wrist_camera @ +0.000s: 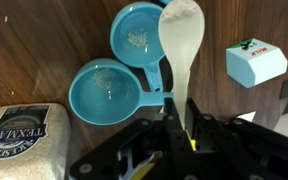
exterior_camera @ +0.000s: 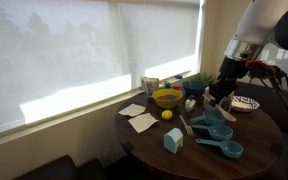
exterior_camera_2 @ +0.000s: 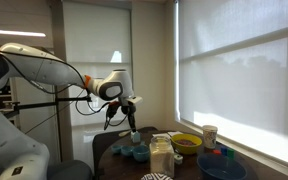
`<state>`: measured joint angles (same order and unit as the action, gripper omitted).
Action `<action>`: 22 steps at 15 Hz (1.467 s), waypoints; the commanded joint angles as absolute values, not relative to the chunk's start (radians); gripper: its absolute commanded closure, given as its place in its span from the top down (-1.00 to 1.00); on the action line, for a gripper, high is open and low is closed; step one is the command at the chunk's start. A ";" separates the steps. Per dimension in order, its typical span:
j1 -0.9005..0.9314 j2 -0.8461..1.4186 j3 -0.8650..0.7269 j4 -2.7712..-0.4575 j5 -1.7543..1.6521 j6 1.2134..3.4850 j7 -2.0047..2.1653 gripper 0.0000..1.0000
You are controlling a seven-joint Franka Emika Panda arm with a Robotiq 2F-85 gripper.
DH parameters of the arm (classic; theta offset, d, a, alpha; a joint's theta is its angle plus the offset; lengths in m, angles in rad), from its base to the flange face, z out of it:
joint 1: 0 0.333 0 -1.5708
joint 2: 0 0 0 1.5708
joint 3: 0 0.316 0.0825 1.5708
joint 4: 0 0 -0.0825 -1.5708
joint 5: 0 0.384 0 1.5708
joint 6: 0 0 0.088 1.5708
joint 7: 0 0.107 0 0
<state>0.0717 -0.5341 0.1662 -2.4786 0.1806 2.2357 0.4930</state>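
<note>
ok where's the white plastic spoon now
Wrist view: the white plastic spoon is clamped in the gripper, its bowl just right of two round blue measuring cups, left of a small light blue box.

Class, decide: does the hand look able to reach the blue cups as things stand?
Probably yes: the hand, shut on a spoon, hangs just above the cups with nothing between.

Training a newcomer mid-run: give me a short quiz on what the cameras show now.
1. True or false: the fingers are shut on the white spoon.
2. In the wrist view, what sits beside the spoon? A) yellow bowl B) blue measuring cups C) plate
3. Fill in: the rice jar shows in the wrist view's lower ____ corner.
Key: 1 true; 2 B; 3 left.
</note>
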 commanded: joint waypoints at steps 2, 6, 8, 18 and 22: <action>0.129 -0.554 0.169 -2.567 0.251 2.330 0.408 -0.93; 0.166 -0.558 0.159 -2.618 0.282 2.403 0.333 -0.93; 0.186 -0.563 0.153 -2.638 0.299 2.429 0.292 -0.93; 0.251 -0.558 0.153 -2.715 0.307 2.617 0.186 -0.93; 0.284 -0.559 0.142 -2.739 0.308 2.679 0.148 -0.93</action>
<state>0.2448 -0.5397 0.1617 -2.7062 0.2790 2.6274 0.1984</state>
